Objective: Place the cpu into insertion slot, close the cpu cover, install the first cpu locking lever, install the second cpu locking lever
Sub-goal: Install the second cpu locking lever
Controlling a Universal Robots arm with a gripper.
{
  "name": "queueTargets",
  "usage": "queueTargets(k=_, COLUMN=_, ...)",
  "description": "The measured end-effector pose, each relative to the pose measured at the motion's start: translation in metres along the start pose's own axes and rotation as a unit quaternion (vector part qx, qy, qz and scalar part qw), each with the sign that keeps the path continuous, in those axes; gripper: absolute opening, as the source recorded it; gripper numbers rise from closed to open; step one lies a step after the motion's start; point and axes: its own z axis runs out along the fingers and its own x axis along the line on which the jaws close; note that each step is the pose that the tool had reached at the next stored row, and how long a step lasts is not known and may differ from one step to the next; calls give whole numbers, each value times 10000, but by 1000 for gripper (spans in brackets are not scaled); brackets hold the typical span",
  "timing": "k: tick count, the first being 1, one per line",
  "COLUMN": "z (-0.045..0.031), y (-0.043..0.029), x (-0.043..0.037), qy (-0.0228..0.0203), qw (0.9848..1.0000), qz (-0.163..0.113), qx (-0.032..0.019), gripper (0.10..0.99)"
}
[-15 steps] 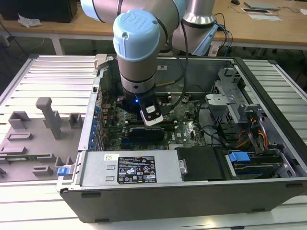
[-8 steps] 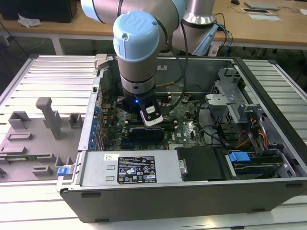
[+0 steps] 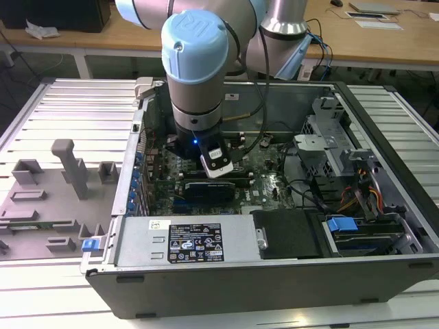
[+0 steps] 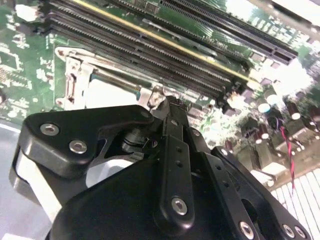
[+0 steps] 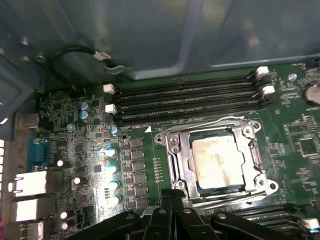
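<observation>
The arm (image 3: 195, 75) reaches down into an open computer case (image 3: 274, 226) that lies on its side on a ribbed metal bench (image 3: 75, 110). In the exterior view the gripper (image 3: 218, 164) hangs low over the green motherboard (image 3: 264, 164), toward the exterior view's left half of the case.

In the first wrist view the cpu (image 5: 218, 162) sits flat in its slot, its pale, slightly stained metal top showing through the open centre of the cpu cover (image 5: 176, 160). The cover lies down around the chip, a silvery frame on all four sides. Thin metal levers (image 5: 220, 201) run along the edges of the socket; whether they are latched I cannot tell. Rows of black memory slots (image 5: 185, 97) run just beyond the socket, and a line of blue-topped capacitors (image 5: 111, 167) stands to one side of it.

The gripper (image 5: 172, 200) is just beside the near edge of the socket in the first wrist view, its black fingers drawn together to a narrow tip with nothing visible between them. In the second wrist view the gripper (image 4: 167, 102) points at the socket's edge, next to the cover (image 4: 75, 82), close to or touching the metal there; contact cannot be made out.
</observation>
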Motion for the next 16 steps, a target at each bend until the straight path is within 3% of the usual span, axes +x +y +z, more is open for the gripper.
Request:
queueTargets(k=5, z=-212, y=62, x=-3, qy=-1, qw=10000, qz=0, qx=0, gripper=106)
queueTargets(k=9, z=-233, y=68, x=-9, qy=-1, qw=10000, qz=-2, qx=3, gripper=106)
queueTargets(k=16, z=-226, y=82, x=-306, qy=42, qw=10000, qz=12, qx=8, gripper=106)
